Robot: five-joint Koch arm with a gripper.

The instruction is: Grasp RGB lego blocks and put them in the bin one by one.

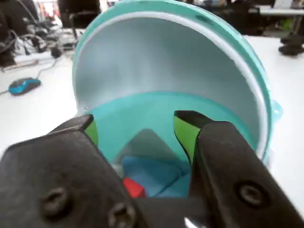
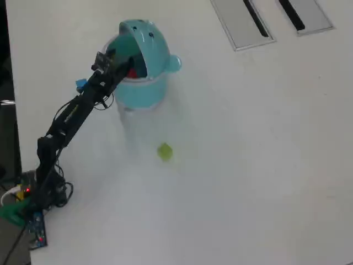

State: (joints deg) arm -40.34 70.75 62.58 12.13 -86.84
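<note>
bin (image 1: 156,118): round, teal, lid up | red block (image 1: 134,187) inside | green block (image 2: 164,150) on tabletop (image 2: 248,165) | jaws part open, holding nothing

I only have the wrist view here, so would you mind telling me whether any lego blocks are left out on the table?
Observer: Yes, the yellow-green block lies alone on the white table in the overhead view, clear of the bin.
Operator: Thank you. Where does it sit relative to the bin?
Observer: In the overhead view it is below the bin and slightly to the right.
Operator: And where is the gripper just now?
Observer: The gripper hangs over the bin's open mouth, under the raised lid.
Operator: Is a blue block visible anywhere outside?
Observer: No, only the yellow-green one shows on the table.
</note>
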